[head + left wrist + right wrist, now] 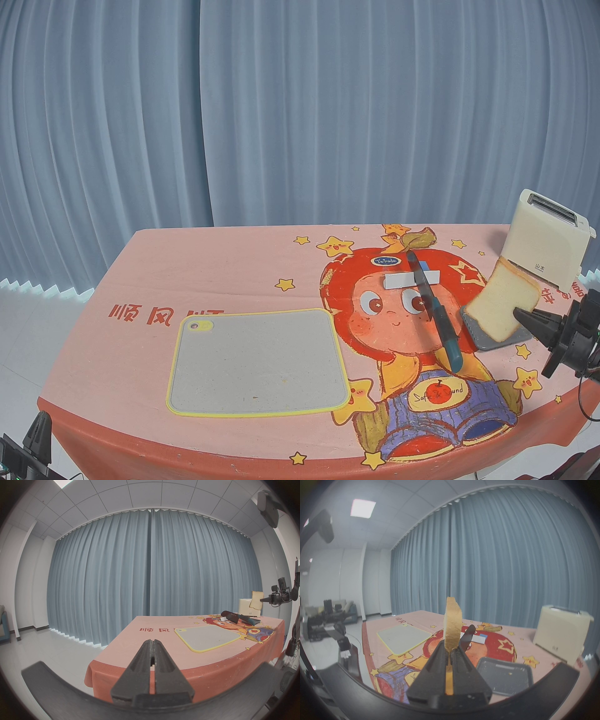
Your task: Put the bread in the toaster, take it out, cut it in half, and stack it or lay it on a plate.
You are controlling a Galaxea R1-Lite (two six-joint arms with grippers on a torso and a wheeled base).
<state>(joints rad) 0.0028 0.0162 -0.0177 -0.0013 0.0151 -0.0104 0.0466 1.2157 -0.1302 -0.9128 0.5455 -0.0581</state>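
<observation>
The right claw (524,314) is clenched on the lower edge of a slice of bread (503,300), holding it up off the counter (187,269) at the far right side. In the right wrist view the slice (452,623) stands edge-on and upright between the two dark fingers (465,667). The bread hangs tilted just above a dark grey rectangular plate (482,334), which lies flat on the counter, and just in front of a cream toaster (547,240) standing near the counter's right rear corner with its slot facing up. Beside the plate, toward the middle, a knife (437,312) with a dark blade and teal handle lies on the cartoon-printed pink cloth, its tip resting across a small white strip (400,280). Further left, a pale grey cutting board (256,362) with a yellow rim lies flat near the front edge. The left claw (153,645) is pressed closed with nothing in it, low off the counter's front left corner, well apart from everything. A blue-grey curtain (300,112) hangs behind.
</observation>
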